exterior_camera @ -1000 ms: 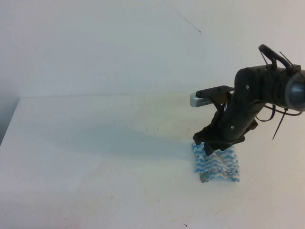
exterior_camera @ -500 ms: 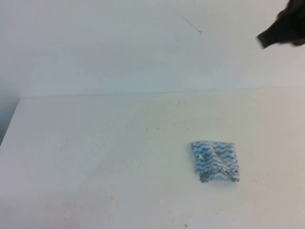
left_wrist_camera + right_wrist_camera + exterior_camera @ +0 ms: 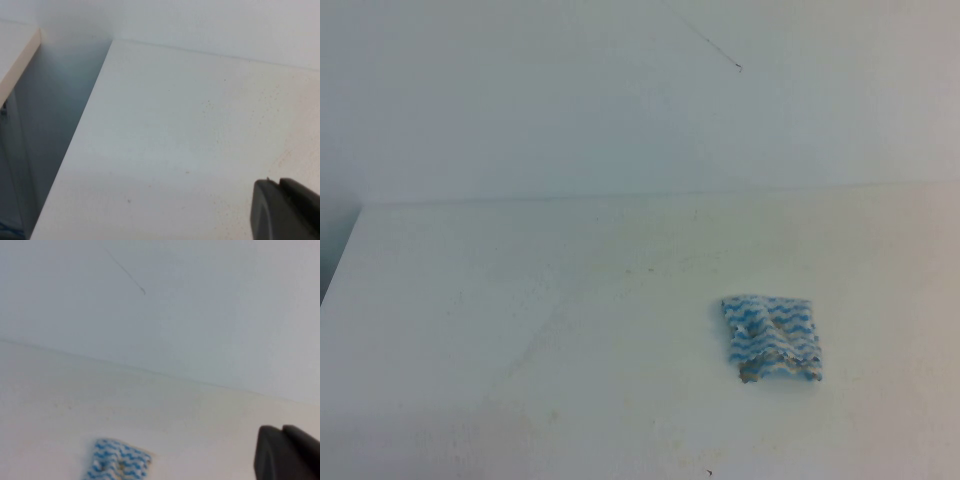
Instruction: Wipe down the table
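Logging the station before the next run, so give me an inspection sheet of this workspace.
Surface: white table, faint brownish speckles.
Job's things: blue-and-white cloth lying crumpled on the table's right side, held by neither gripper.
Clutter: nothing seen.
Grippers: left gripper shut, empty, over the table's left part; right gripper shut, empty, raised clear of the cloth.
Cables: nothing seen.
Surroundings: plain white wall with a thin dark line.

Cloth (image 3: 117,465) on table (image 3: 200,410); right gripper (image 3: 282,430) closed

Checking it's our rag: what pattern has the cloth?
Cloth: blue waves on white, clearest in high view; left gripper over the table, right gripper off the cloth.
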You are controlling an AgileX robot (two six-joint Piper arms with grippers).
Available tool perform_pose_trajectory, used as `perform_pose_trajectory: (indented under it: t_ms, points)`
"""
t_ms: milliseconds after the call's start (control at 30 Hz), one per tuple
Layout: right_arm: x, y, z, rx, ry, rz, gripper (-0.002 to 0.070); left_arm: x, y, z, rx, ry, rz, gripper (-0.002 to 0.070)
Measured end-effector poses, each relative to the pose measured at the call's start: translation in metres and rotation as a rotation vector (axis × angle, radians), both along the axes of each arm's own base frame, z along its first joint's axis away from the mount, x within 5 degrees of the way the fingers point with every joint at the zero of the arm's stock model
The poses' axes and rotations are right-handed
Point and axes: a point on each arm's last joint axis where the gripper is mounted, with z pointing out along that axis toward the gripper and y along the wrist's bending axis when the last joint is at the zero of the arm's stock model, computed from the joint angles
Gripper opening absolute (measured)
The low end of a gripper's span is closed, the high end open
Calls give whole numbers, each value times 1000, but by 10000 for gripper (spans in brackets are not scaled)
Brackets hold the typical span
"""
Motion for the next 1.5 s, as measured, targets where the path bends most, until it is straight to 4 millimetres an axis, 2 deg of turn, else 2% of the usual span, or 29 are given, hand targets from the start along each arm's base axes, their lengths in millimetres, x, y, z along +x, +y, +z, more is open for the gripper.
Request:
perform_pose_trajectory:
  t_ms: [100,200,267,833,1000,1200,1367,1500]
  points:
    - [-30,-11,-28,83,-95,20,0,0,0,0,0,0,0,-1]
    - [-47,-17,-53,150,-99,10,0,0,0,0,0,0,0,-1]
    - [-52,-20,-59,162,-96,1,0,0,0,0,0,0,0,-1]
    - [-46,-19,-65,150,-79,-12,0,0,0,0,1,0,0,-1]
    - [-40,-22,-91,17,-64,-46,-1,0,0,0,1,0,0,-1]
    - [-37,-33,-132,23,-138,-193,-1,0,0,0,1,0,0,-1]
    - [-45,-38,-160,31,-275,-262,-1,0,0,0,1,0,0,-1]
    - [-55,-42,-187,26,-298,-319,-1,0,0,0,1,0,0,-1]
